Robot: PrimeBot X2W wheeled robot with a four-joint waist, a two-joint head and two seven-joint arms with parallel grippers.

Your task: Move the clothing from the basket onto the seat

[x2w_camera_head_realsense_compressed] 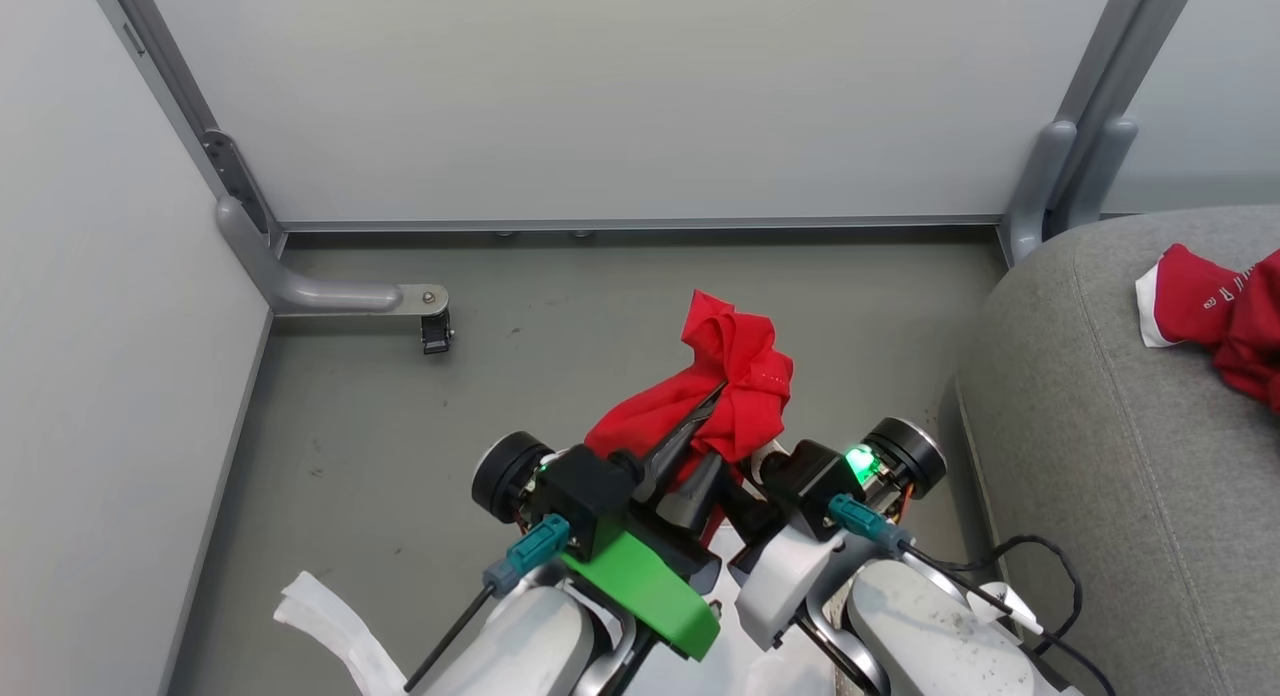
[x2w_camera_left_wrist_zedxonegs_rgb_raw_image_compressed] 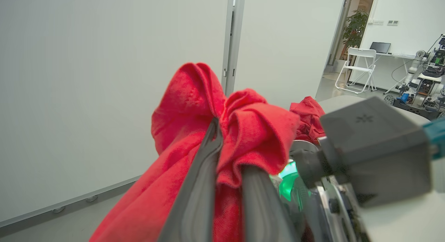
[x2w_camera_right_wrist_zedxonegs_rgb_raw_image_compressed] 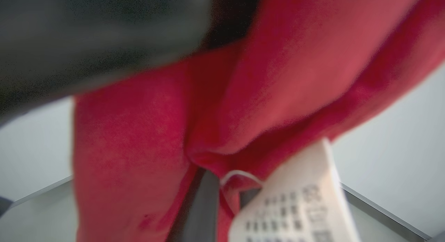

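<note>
The clothing (x2w_camera_head_realsense_compressed: 735, 381), a bunched red shirt, hangs in the air above the grey floor at the middle of the head view. My left gripper (x2w_camera_head_realsense_compressed: 705, 416) is shut on it, and in the left wrist view red folds (x2w_camera_left_wrist_zedxonegs_rgb_raw_image_compressed: 243, 130) spill over both dark fingers (x2w_camera_left_wrist_zedxonegs_rgb_raw_image_compressed: 198, 186). My right gripper (x2w_camera_right_wrist_zedxonegs_rgb_raw_image_compressed: 226, 190) sits just beside and below the left one, shut on a lower fold of the clothing next to its white label (x2w_camera_right_wrist_zedxonegs_rgb_raw_image_compressed: 295, 200). The grey seat (x2w_camera_head_realsense_compressed: 1080, 446) is at the right, and a second red garment with white trim (x2w_camera_head_realsense_compressed: 1215, 311) lies on it. The basket is hidden.
White partition walls (x2w_camera_head_realsense_compressed: 600, 96) with grey posts and a caster foot (x2w_camera_head_realsense_compressed: 435, 331) close off the far and left sides. A white cloth strip (x2w_camera_head_realsense_compressed: 325, 616) lies at the lower left. A black cable (x2w_camera_head_realsense_compressed: 1030, 561) runs beside the right forearm.
</note>
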